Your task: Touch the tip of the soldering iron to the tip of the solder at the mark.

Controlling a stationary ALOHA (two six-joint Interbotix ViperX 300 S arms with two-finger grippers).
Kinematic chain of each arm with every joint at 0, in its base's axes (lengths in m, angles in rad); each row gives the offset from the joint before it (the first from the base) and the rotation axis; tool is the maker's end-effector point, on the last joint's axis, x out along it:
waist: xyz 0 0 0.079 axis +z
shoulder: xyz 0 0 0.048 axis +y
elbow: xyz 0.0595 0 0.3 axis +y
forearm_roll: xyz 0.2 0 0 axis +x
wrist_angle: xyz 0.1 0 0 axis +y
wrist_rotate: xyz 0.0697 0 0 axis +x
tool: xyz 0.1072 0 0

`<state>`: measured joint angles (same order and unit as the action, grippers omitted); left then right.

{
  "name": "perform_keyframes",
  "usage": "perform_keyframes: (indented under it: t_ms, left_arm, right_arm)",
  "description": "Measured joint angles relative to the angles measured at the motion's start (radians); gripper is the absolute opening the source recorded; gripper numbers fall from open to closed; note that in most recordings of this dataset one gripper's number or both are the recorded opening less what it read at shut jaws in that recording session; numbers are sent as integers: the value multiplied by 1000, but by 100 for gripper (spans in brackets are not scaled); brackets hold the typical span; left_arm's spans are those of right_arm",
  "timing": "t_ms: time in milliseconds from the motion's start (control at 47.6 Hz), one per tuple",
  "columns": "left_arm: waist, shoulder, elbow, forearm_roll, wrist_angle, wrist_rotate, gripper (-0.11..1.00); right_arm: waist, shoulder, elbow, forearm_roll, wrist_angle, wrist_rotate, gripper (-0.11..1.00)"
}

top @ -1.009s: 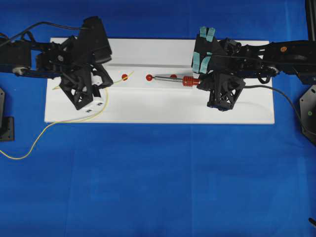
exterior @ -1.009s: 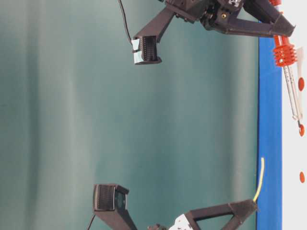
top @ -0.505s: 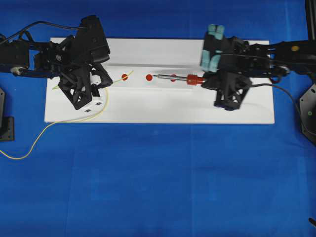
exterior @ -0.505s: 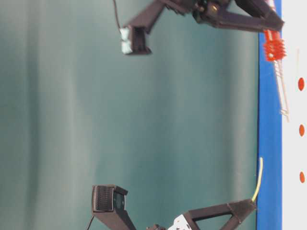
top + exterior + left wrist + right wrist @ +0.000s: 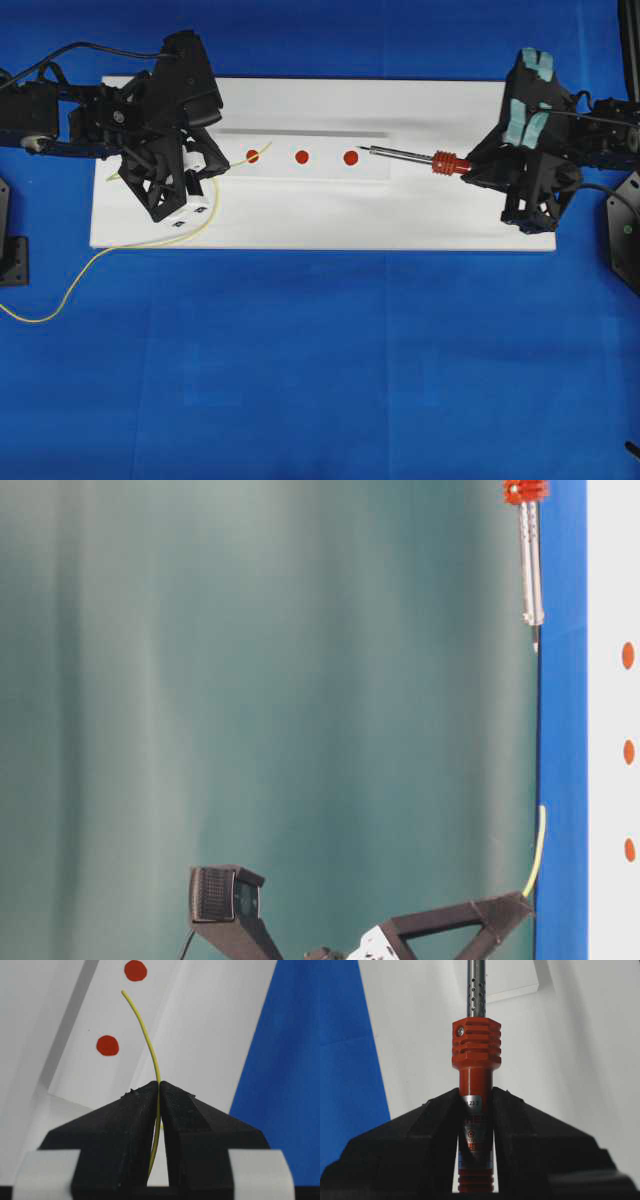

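My right gripper (image 5: 476, 1092) is shut on the red-orange handle of the soldering iron (image 5: 476, 1050). In the overhead view the soldering iron (image 5: 420, 158) points left, and its dark tip lies just right of the rightmost red mark (image 5: 351, 158). In the table-level view the soldering iron (image 5: 530, 560) hangs clear above the board. My left gripper (image 5: 159, 1084) is shut on the yellow solder (image 5: 145, 1030). The solder's free end curves up near the leftmost mark (image 5: 252, 156), without touching it. A wide gap separates the two tips.
A white board (image 5: 320, 220) lies on blue cloth, with a raised strip carrying three red marks; the middle mark (image 5: 302, 157) is bare. Slack solder (image 5: 90, 265) trails off the board's left front. The iron's black cord (image 5: 605, 190) runs right.
My right gripper has drawn back to the right and risen with the iron. Its tip went from the middle mark to beyond the rightmost one. The left arm and solder stayed put.
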<state>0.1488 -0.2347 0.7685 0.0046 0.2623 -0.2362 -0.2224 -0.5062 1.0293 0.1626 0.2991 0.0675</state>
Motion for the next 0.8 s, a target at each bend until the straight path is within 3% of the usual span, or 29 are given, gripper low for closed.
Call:
perform_keyframes:
  t_ms: [357,799]
  left_arm:
    - [-18,38,-43,2,-8,3,3]
    - [-37,244,-242,2,12,3,3]
  right_arm:
    - [-5,40,2,0,-6,0,6]
    - [-5,41,2,0,-6,0,6]
